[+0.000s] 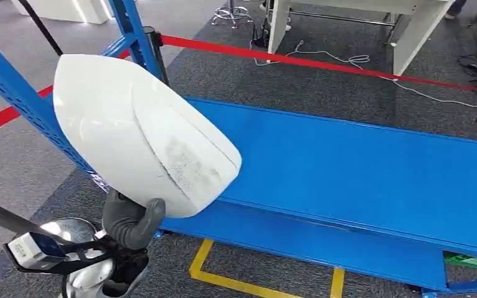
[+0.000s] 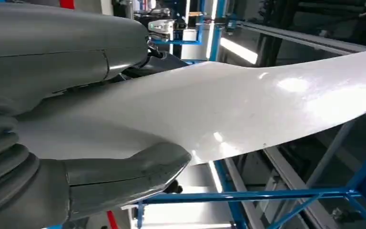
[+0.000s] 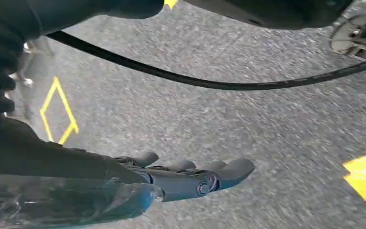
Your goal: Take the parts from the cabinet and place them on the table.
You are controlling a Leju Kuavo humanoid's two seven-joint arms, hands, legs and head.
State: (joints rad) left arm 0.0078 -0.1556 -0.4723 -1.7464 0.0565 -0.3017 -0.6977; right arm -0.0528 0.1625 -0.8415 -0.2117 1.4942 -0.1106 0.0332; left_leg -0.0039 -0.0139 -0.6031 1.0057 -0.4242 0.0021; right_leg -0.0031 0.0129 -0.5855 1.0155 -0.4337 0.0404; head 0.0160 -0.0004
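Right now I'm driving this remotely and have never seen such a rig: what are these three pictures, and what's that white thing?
It's a two-armed humanoid robot. The head view looks down from its body at a blue table, bare where visible. The left hand grips a large white part from below, beside the table's near left end. The left wrist view shows the same part up close. The right wrist view looks down at the carpet; the right hand holds nothing, fingers extended.

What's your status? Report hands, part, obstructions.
Left hand grips white shell part, beside blue table. Right hand open, hanging over floor. Table surface bare ahead.
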